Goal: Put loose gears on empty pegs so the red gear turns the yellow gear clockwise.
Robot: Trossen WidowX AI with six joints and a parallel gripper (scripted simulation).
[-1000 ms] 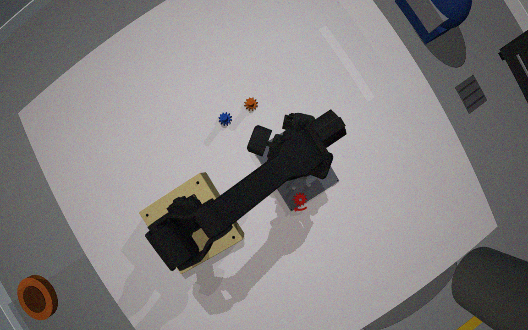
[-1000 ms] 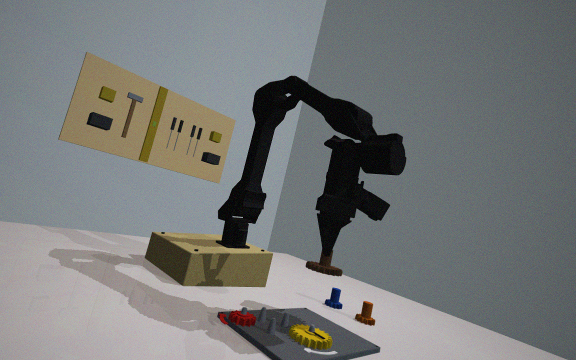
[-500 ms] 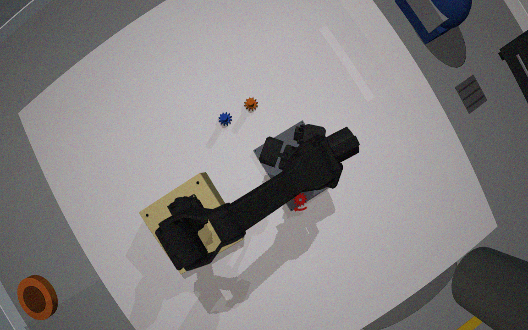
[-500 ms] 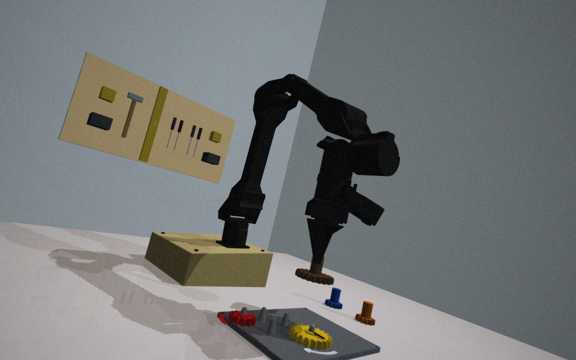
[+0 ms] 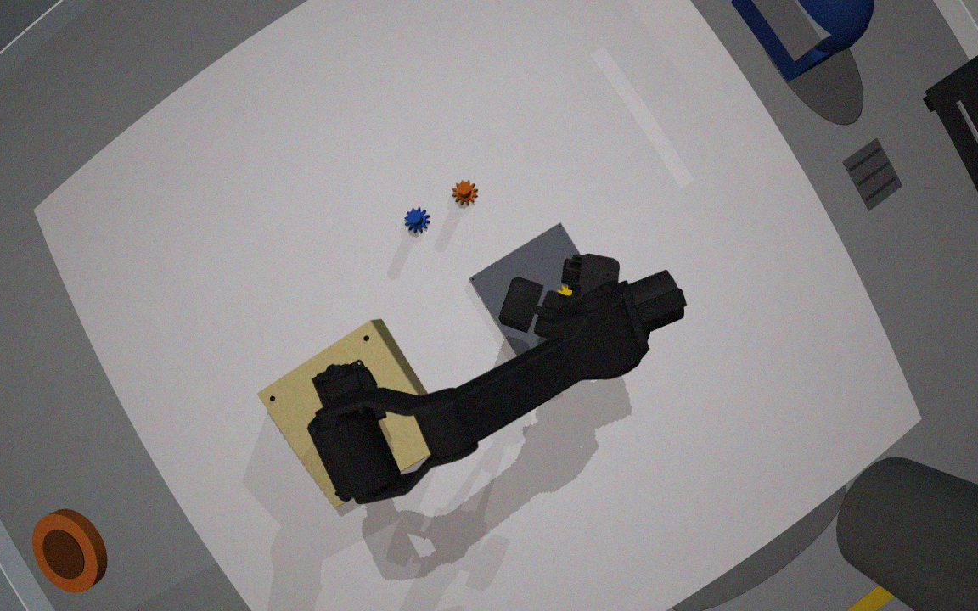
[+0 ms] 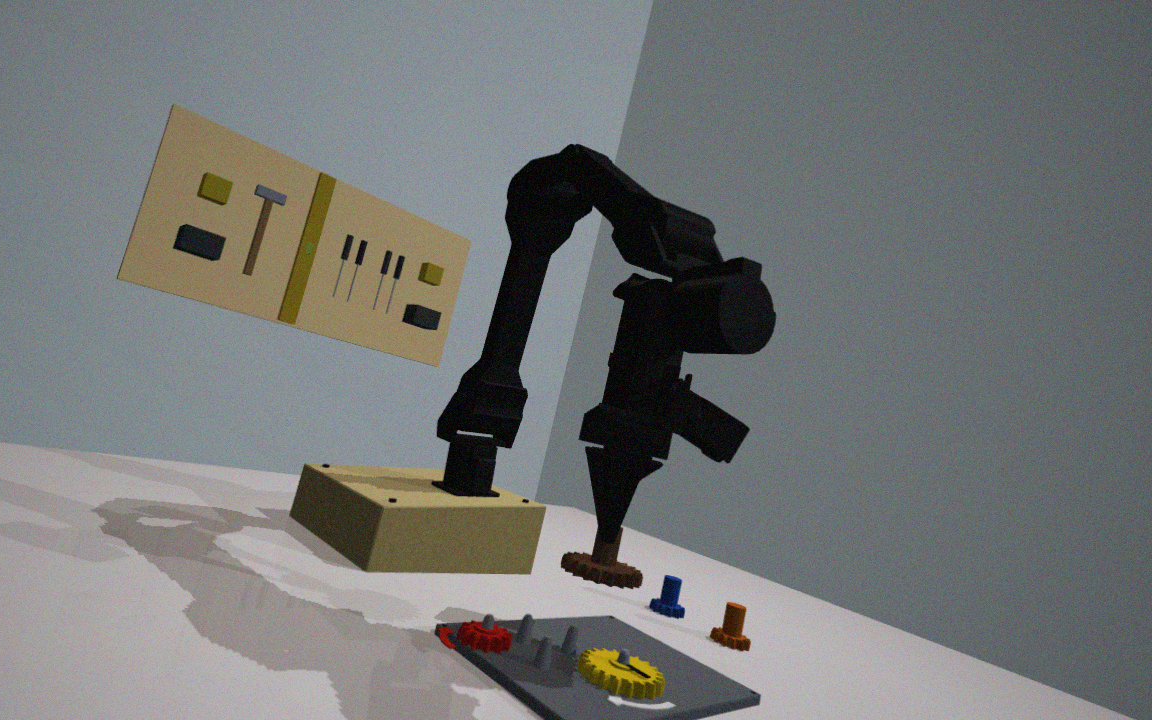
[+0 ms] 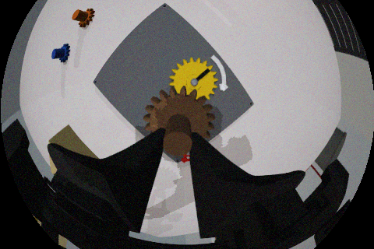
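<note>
A: Brown marks the gear [image 6: 601,570] [image 7: 179,113] in your claw [image 6: 609,538] [image 7: 178,135]. Where is it?

B: Your claw grips its upright stem, and the toothed disc hangs in the air over the grey board [image 5: 515,266] [image 6: 696,673] [image 7: 156,47]. The stem is probably gripped so that the disc's underside is free to go over a peg.

A: Why do the blue gear [image 5: 416,220] [image 6: 669,598] [image 7: 61,53] and the orange gear [image 5: 465,192] [image 6: 731,626] [image 7: 83,17] stand apart, beside the board?

B: They are loose stock, stem up, presumably so you can grasp them from above. The red gear [image 6: 483,636] [image 7: 186,159] and yellow gear [image 5: 564,290] [image 6: 620,672] [image 7: 195,77] sit on pegs as the chain's ends, with empty pegs between.

A: Which way does the brown gear point?

B: Its long axis, the stem, runs close to vertical; the disc faces down, roughly level. Judge your peg choice by direction: a single chain needs an odd number of intermediate gears for clockwise yellow.
</note>
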